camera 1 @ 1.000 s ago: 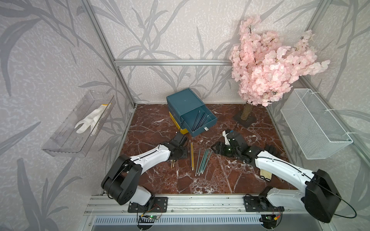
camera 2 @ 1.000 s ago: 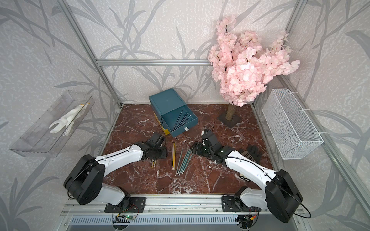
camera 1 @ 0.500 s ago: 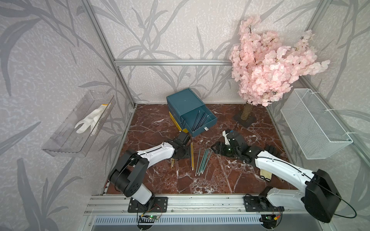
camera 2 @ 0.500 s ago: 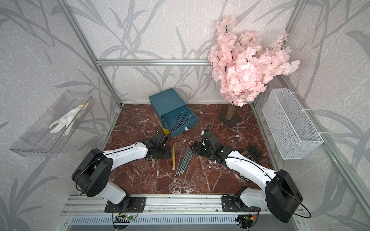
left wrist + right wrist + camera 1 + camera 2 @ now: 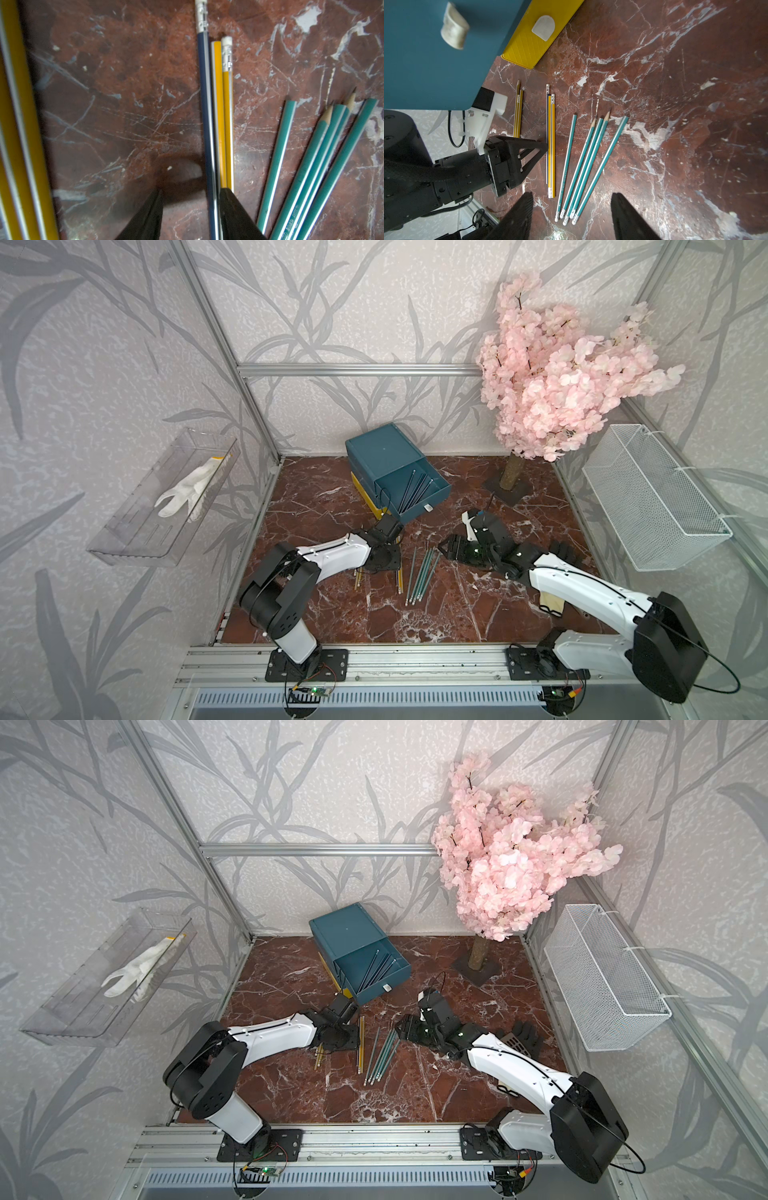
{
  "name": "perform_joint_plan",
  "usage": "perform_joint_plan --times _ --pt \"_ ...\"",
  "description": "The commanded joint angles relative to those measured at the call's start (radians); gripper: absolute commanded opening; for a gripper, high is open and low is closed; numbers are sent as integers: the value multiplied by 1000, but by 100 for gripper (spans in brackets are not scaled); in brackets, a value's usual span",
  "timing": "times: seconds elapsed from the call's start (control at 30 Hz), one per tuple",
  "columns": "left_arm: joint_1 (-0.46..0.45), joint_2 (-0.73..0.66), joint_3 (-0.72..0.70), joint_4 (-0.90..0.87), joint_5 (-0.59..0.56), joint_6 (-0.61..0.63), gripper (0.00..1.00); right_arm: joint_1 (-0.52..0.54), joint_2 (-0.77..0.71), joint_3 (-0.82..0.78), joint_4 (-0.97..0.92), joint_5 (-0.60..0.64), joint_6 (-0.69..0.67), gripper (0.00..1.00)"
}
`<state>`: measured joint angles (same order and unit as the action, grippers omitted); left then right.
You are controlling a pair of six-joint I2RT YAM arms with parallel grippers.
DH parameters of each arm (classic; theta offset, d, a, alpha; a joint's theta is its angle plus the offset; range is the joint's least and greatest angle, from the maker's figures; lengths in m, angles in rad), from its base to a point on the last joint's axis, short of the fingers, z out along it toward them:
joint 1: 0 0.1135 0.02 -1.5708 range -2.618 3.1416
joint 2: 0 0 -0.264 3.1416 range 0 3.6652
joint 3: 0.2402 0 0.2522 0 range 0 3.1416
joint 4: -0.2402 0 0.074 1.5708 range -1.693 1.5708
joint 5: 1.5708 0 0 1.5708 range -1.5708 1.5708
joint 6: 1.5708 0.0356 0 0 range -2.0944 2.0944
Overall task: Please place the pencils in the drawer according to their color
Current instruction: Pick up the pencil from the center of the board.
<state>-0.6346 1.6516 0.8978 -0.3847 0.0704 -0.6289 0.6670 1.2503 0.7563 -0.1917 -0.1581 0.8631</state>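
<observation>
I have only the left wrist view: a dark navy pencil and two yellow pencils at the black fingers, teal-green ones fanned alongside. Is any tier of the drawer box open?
Observer: Yes. One dark teal tier of the small plastic drawer box is pulled out, with dark pencils lying inside.
Reviewer: And the other arm?
Observer: The right gripper is open and holds nothing, beside the fanned teal-green pencils.
Reviewer: The yellow tier?
Observer: The yellow bottom tier shows its white pull tab; nothing grips the tab.
</observation>
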Motion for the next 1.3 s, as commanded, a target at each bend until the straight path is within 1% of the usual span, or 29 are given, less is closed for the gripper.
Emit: perform_joint_plan --times 0.0,0.17,0.53,0.83,1.27 --pt "-14 28 31 -34 -34 -6 47 5 -18 21 -11 11 -14 63" --pt "-19 23 32 -75 -69 -17 44 3 -26 15 -11 14 -16 63" --pt "-21 -53 23 -108 -104 -8 45 3 -26 6 0 11 -13 63" --pt "-21 -21 36 -77 -74 -14 45 3 -25 5 2 12 -11 63" --pt "-28 47 64 -61 -67 -12 45 2 -20 1 2 12 -13 63"
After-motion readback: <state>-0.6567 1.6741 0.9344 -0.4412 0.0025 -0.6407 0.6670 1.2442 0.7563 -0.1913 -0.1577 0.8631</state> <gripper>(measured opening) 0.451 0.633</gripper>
